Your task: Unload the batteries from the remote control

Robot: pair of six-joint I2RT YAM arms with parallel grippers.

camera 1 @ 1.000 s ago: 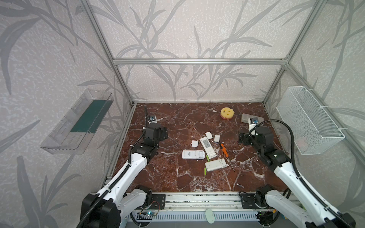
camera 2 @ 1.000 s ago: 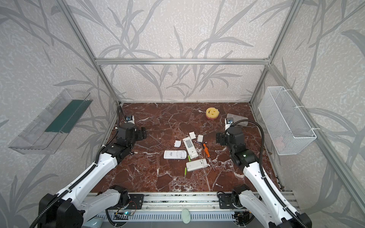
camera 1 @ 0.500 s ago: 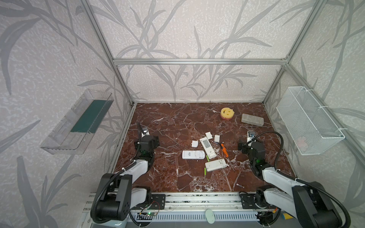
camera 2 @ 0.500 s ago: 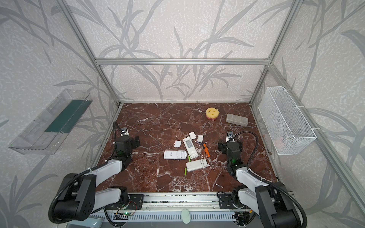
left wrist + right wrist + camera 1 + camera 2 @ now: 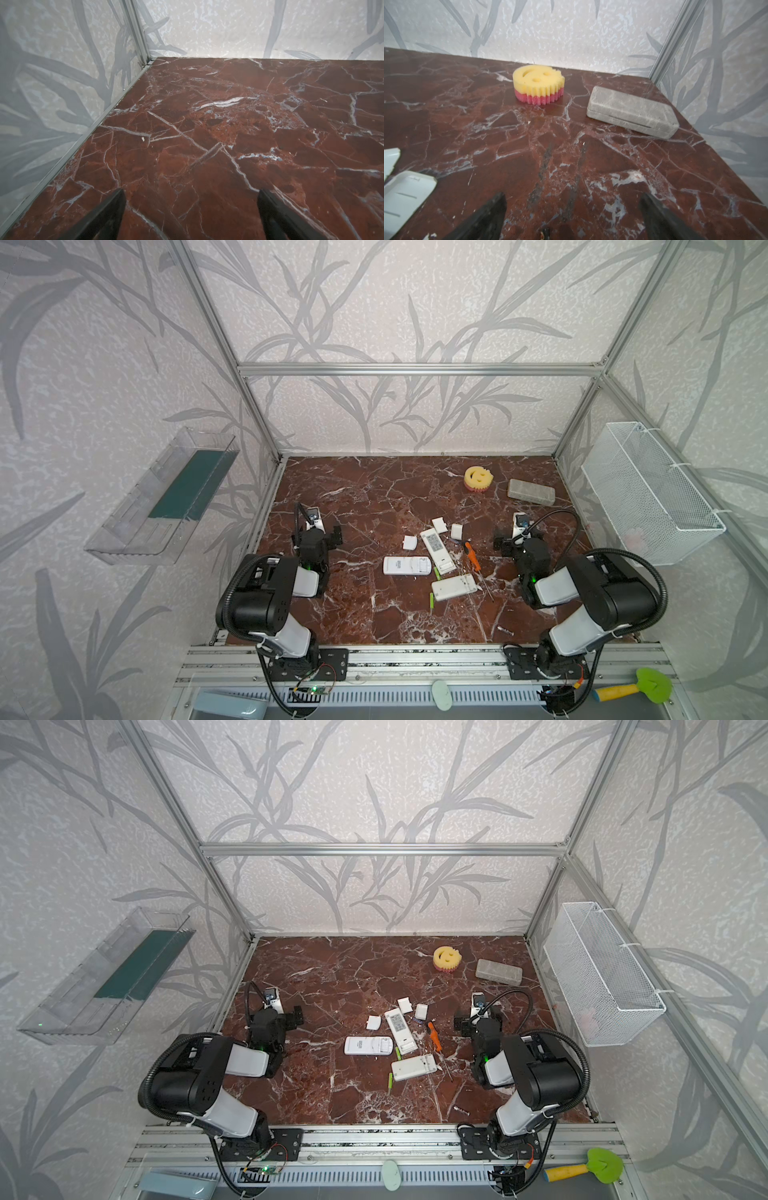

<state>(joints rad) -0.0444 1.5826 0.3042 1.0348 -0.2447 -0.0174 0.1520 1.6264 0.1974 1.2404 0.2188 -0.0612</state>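
Three white remotes lie mid-table in both top views: one flat, one diagonal, one nearer the front. Two lime green batteries lie loose beside them. A dark silvery battery rests near the front edge. My left gripper is open and empty, low over bare marble at the left side. My right gripper is also open and empty, at the right side. Both are well apart from the remotes.
Small white covers and an orange-handled screwdriver lie by the remotes. A yellow-pink sponge and a grey block sit at the back right. A wire basket hangs on the right wall and a clear shelf on the left wall.
Both arms have folded back toward the front rail and sunk low to the table. The remotes, batteries and covers have not moved.
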